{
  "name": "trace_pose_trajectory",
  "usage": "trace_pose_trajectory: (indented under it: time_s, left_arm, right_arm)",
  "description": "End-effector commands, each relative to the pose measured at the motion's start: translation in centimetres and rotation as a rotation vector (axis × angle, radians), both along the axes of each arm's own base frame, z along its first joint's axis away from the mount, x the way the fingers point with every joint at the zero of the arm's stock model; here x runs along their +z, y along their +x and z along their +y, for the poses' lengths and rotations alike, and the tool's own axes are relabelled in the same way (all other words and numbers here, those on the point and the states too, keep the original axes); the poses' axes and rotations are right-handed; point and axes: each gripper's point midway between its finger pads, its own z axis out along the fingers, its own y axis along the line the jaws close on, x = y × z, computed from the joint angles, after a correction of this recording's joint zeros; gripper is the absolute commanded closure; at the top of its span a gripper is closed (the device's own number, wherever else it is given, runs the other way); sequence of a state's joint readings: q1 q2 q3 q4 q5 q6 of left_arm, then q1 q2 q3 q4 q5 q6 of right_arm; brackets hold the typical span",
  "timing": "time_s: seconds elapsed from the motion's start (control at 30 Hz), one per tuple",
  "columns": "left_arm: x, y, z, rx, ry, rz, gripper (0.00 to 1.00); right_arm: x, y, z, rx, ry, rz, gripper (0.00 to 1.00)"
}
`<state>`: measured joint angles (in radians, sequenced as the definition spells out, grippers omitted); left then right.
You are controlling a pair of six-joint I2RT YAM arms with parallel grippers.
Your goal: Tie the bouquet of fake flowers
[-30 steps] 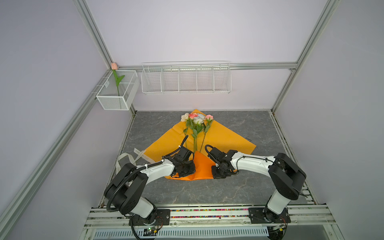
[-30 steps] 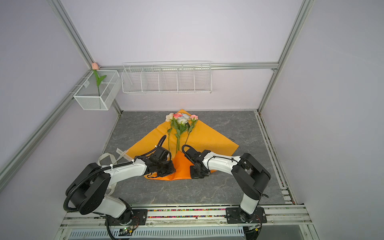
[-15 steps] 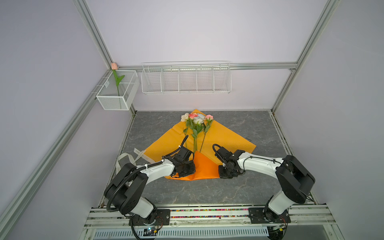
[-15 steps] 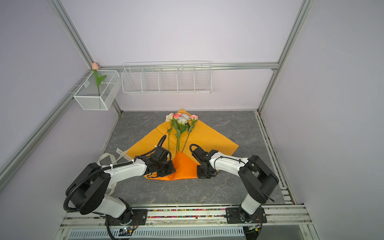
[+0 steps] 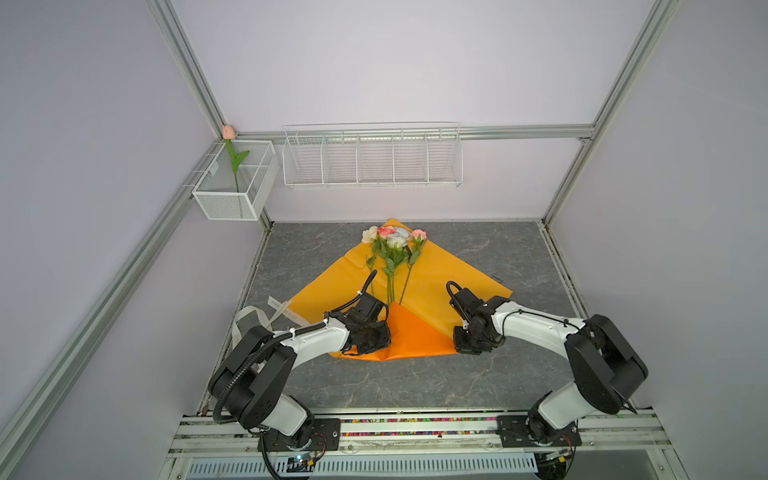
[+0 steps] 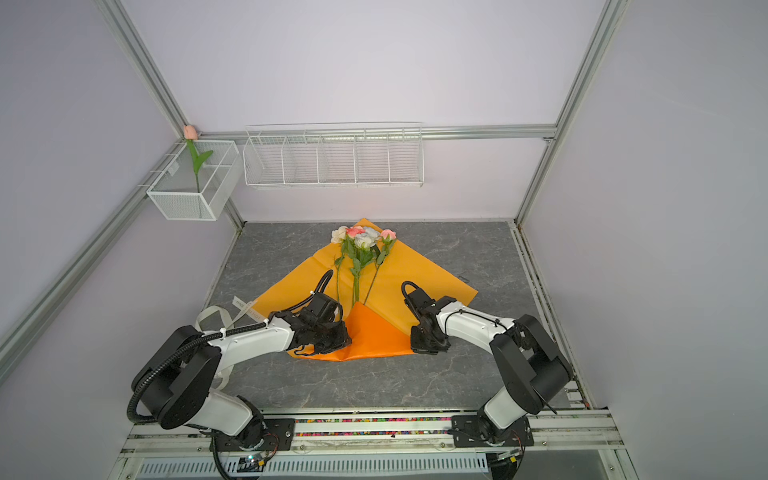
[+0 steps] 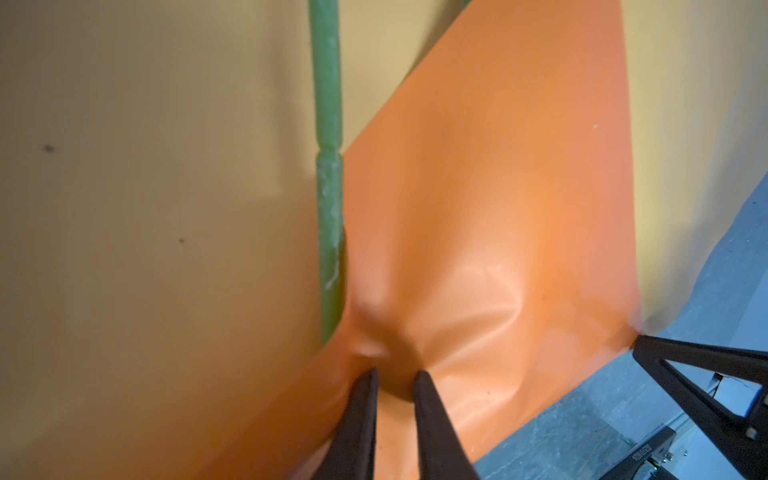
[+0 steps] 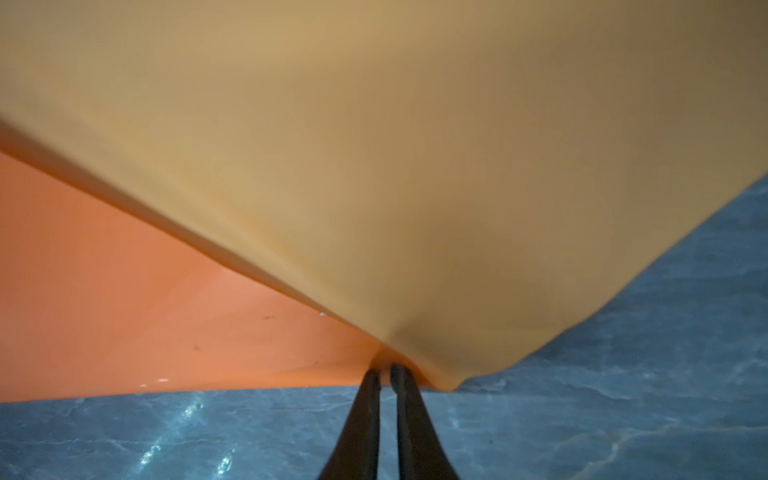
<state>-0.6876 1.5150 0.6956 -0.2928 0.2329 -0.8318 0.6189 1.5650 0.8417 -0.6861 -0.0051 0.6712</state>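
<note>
Five roses [image 5: 397,240] on one orange paper [image 5: 449,274]; one tulip [image 5: 227,132]

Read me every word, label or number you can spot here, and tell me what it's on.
No text here is clear enough to quote.
Ribbon left of the orange paper: printed lettering, too small to read.
Black robot part in the left wrist view: white lettering, too blurred to read.
White tag on the small basket: too small to tell if anything is written.
</note>
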Motion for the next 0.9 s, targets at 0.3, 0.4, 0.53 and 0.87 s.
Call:
trace_pose_trajectory:
  time_s: [0.3, 0.4, 0.53, 0.87]
  left_arm:
    - [-1.5, -1.6, 1.7, -0.005, 0.082, 0.066, 0.79]
    - [-0.8, -1.3, 1.2, -0.012, 0.060, 0.048, 0.78]
    - [0.5, -0.8, 0.6, -0.022, 0.026, 0.022, 0.77]
    - [1.8, -0.6, 2.8, 0.043, 0.053, -0.013, 0.74]
  right_arm:
    - [5.4, 2.1, 0.3, 0.069, 0.017, -0.172, 0.82]
    - [8.4, 4.0, 5.9, 0.168, 0.146, -0.273, 0.77]
    - [9.0, 4.4, 14.8, 0.283, 0.355, -0.278, 0.75]
    - [6.0, 6.0, 23.6, 0.303, 0.496, -0.183, 0.77]
